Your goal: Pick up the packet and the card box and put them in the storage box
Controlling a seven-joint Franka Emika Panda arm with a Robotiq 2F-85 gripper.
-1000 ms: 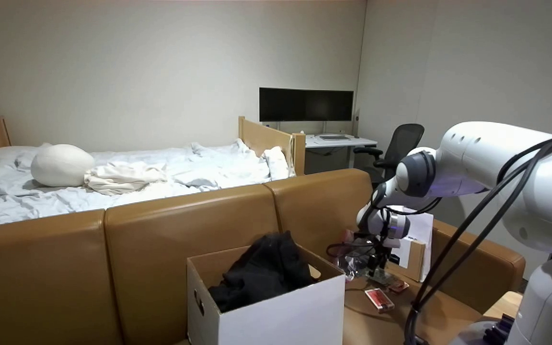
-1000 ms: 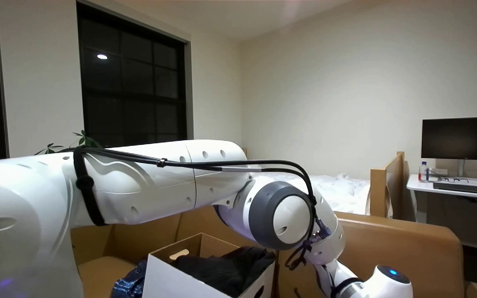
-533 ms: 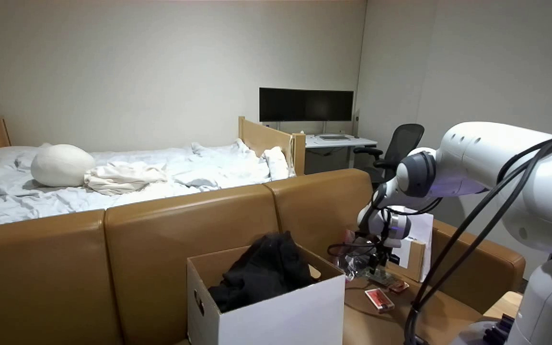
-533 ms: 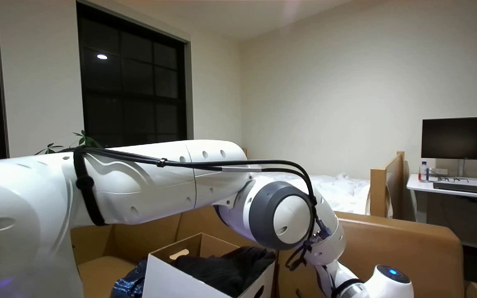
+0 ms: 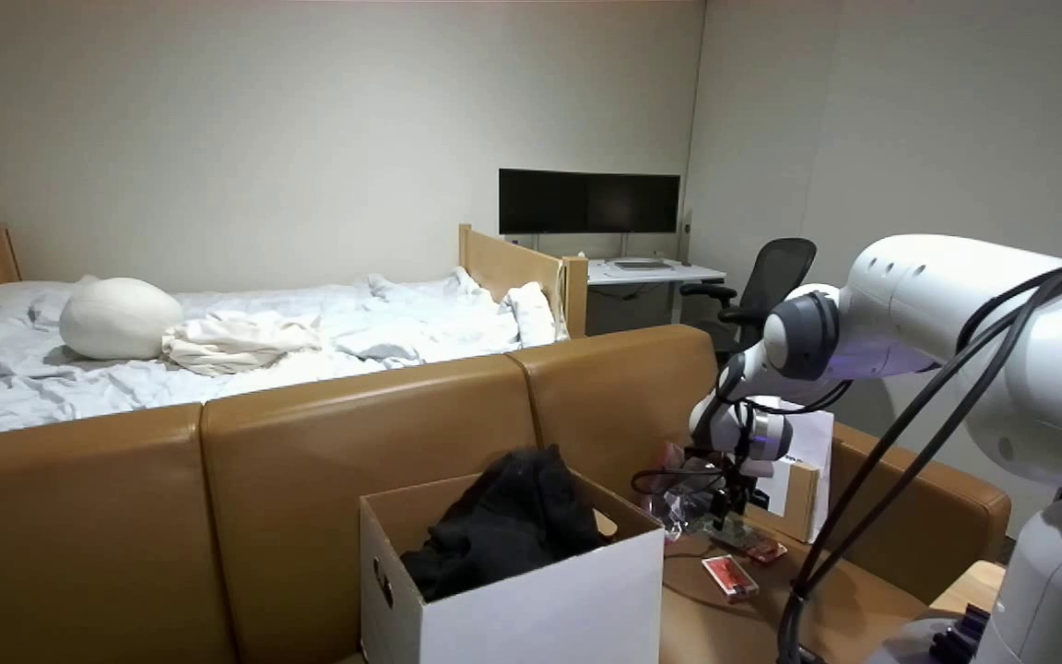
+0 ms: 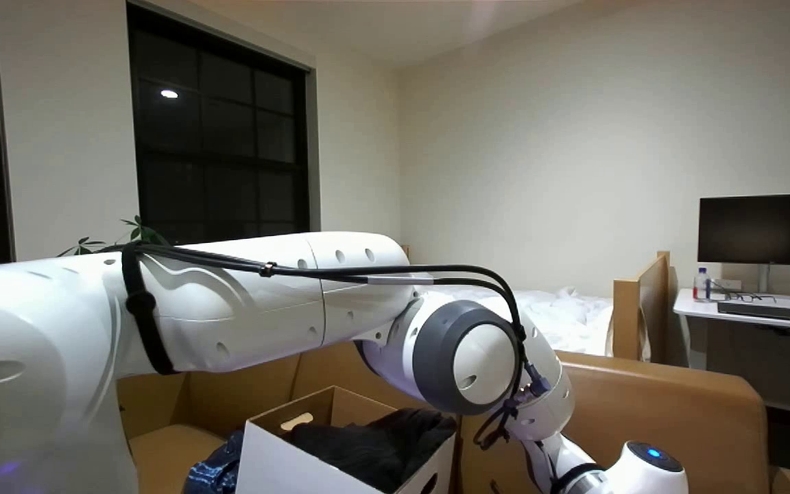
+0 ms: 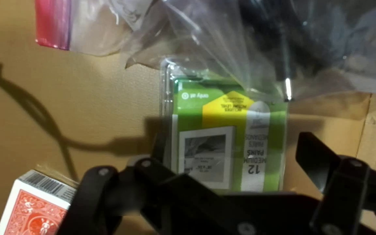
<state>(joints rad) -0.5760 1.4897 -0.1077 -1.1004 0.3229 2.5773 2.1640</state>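
The green packet [image 7: 224, 114] with a yellow patch lies flat on the sofa seat. In the wrist view it sits between the fingers of my gripper [image 7: 235, 147], which stands open with a gap at the packet's right side. Whether the left finger touches the packet's edge I cannot tell. At the wrist view's lower left is the red card box [image 7: 33, 210], partly cut off; an exterior view shows all of the card box [image 5: 730, 577] on the seat, near the packet [image 5: 741, 535]. The white storage box [image 5: 540, 604] stands on the sofa in both exterior views.
A clear plastic bag [image 7: 207, 36] with a red edge overlaps the packet's far end. An upright white-and-brown box [image 5: 798, 498] stands behind the gripper. Black cloth [image 5: 513, 526] fills much of the storage box. The sofa backrest [image 5: 623, 387] rises behind.
My gripper has shifted very slightly to the right in an exterior view, still beside the packet. The packet, card box and storage box have not visibly moved.
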